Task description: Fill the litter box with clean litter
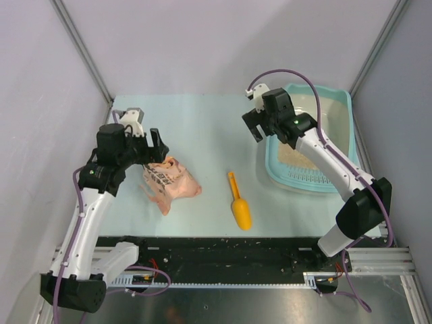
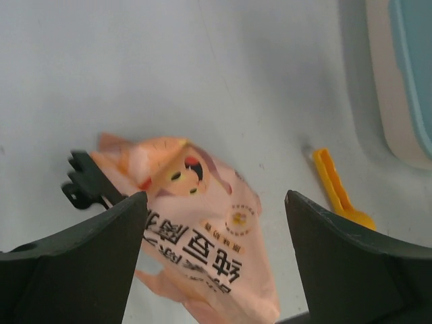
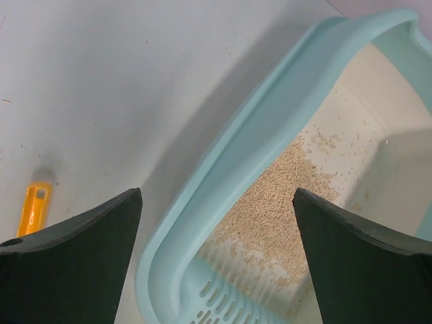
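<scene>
Left tool [image 2: 212,202]: jaws spread wide, nothing gripped; hung over the upper end of the bag, contact not discernible.
Right tool [image 3: 216,196]: jaws at full spread, nothing gripped, touching nothing; poised over the left rim of the litter box.
Bag [image 2: 209,236]: pink-orange, soft, black print; crumpled flat on the worktop [image 1: 202,128], seen between the left tool's fingers.
Clip [image 2: 84,182]: small black piece at the bag's far corner, beside the left finger; attachment to the bag not clear.
Scoop [image 1: 239,206]: orange plastic, lying on the worktop between bag and litter box, apart from both, handle pointing away from the arm bases.
Litter box [image 3: 270,128]: light teal tray at the right rear of the worktop, upright, partly hidden by the right arm in the top view.
Grille [image 3: 223,300]: slotted, at the near end of the tray.
Clean litter [image 3: 270,209]: pale beige granules, a thin patch on the tray floor next to the grille; far part of the floor mostly bare, a few stray grains.
</scene>
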Robot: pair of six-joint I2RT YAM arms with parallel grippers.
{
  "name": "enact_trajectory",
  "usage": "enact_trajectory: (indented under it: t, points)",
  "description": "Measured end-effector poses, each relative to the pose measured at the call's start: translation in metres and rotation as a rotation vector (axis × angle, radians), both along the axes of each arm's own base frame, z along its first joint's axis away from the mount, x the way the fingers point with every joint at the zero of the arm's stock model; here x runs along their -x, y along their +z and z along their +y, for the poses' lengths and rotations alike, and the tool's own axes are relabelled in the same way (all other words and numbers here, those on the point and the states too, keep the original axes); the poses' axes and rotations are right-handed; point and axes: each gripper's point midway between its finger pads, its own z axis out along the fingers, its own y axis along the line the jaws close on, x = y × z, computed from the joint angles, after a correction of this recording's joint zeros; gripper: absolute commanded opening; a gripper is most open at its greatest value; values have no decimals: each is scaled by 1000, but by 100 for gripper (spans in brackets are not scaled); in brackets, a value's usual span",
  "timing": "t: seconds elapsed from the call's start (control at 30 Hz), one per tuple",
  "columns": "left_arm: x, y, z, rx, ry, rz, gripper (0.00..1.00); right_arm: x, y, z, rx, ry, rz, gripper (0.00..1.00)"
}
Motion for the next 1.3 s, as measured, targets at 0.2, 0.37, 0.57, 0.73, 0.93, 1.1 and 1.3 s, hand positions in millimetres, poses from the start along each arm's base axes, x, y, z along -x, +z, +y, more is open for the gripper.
enact_trajectory:
  t: [0.2, 0.37, 0.57, 0.73, 0.93, 1.1, 1.3]
  points:
    - [16, -46, 7, 60, 82, 190, 91, 5, -11, -3, 30, 13, 24, 100]
    - [26, -69, 17, 106, 167, 293, 94, 11, -17, -6, 48, 26, 43, 100]
    - [30, -101, 27, 142, 238, 422, 81, 13, -16, -6, 50, 38, 42, 100]
    - [35, -120, 21, 168, 224, 507, 63, 13, -16, -6, 53, 40, 42, 100]
    - [34, -136, 17, 174, 209, 557, 47, 13, -17, -7, 59, 44, 43, 100]
    - [26, -149, 19, 155, 206, 586, 22, 14, -21, -8, 67, 45, 54, 100]
    - [7, -149, 16, 108, 114, 614, 0, 14, -22, -8, 73, 48, 54, 100]
